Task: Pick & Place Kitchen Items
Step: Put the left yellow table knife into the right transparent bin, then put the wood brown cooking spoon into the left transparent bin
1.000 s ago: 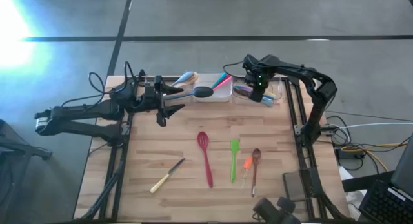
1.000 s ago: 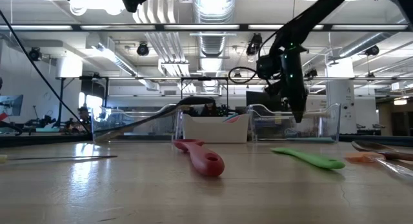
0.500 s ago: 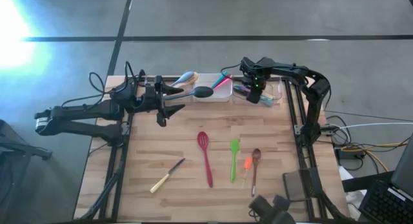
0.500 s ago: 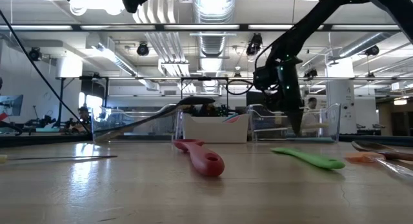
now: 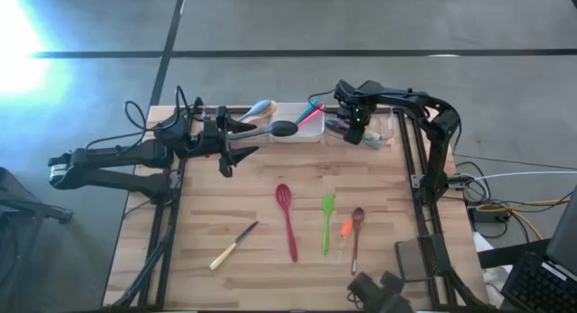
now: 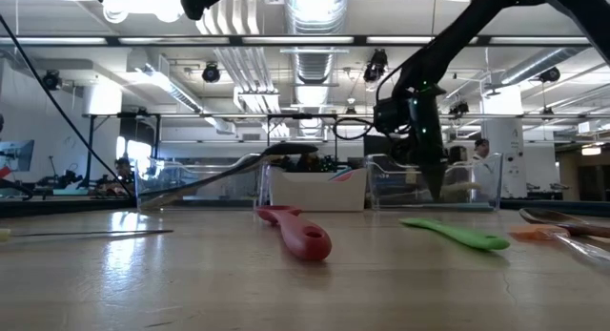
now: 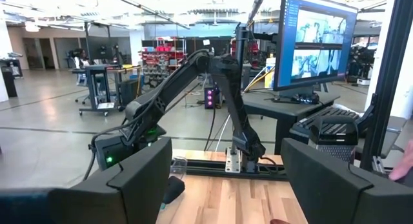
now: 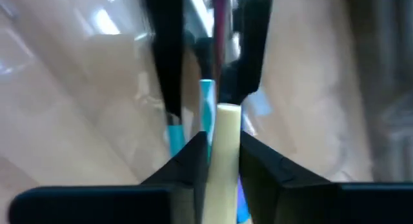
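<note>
**Fig. Right arm lowering utensil into tray.**
- R gripper point(image 5: 354, 125): has shifted slightly toward table centre and dropped lower vs. 1 s ago. Now hangs inside clear plastic tray point(image 5: 389, 137) at rear right.
- Jaws clamped on cream-handled utensil point(image 8: 226, 130); blade end hidden.
- L gripper point(image 5: 242, 139): unchanged, rear left, jaws wide apart, beside black ladle point(image 5: 282, 129).
- Meaning: placement nearly done, release prob. next.
- Left on table: red slotted spatula point(image 5: 287, 218), green spatula point(image 5: 327, 223), wooden spoon point(image 5: 356, 236), wooden-handled knife point(image 5: 234, 244).
</note>
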Available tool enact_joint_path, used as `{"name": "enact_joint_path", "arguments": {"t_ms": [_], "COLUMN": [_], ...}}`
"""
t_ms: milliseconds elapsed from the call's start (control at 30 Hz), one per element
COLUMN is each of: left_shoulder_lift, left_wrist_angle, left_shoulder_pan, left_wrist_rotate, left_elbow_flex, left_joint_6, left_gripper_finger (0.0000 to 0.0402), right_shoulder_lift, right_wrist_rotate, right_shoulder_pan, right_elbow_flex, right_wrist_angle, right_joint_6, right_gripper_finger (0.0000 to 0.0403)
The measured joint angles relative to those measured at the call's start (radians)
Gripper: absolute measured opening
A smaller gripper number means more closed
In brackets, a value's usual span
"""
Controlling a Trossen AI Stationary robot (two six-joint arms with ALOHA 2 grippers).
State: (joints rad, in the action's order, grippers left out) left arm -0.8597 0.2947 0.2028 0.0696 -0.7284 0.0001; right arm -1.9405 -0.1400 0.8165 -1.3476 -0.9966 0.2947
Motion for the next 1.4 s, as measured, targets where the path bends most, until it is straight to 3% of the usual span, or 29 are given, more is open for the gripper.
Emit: {"name": "enact_joint_path", "arguments": {"t_ms": [167,333,767,1067,1400], "left_shoulder_lift": [0.000,0.000,-0.006,-0.020,-0.068], "left_wrist_angle": [0.000,0.000,-0.005,-0.045,-0.043], "left_shoulder_pan": [0.000,0.000,0.000,0.000,0.000], "left_wrist_rotate": [0.000,0.000,0.000,-0.061,-0.069], "left_elbow_flex": [0.002,0.013,0.015,0.015,0.015], "left_joint_6": [0.002,0.000,-0.036,-0.061,-0.026], "left_gripper_finger": [0.0296,0.0296,0.0296,0.0296,0.0296], "right_shoulder_lift": [0.059,0.110,0.357,0.593,0.762], "right_wrist_rotate": [-0.004,0.003,0.008,0.019,0.021], "right_shoulder_pan": [-0.002,-0.016,-0.143,-0.347,-0.821], "right_elbow_flex": [0.001,0.001,0.000,0.026,0.166], "right_wrist_angle": [0.008,-0.008,-0.120,-0.231,-0.174], "right_joint_6": [-0.010,-0.030,-0.193,-0.610,-1.229], "right_gripper_finger": [0.0149,0.0186,0.0181,0.0178,0.0179]}}
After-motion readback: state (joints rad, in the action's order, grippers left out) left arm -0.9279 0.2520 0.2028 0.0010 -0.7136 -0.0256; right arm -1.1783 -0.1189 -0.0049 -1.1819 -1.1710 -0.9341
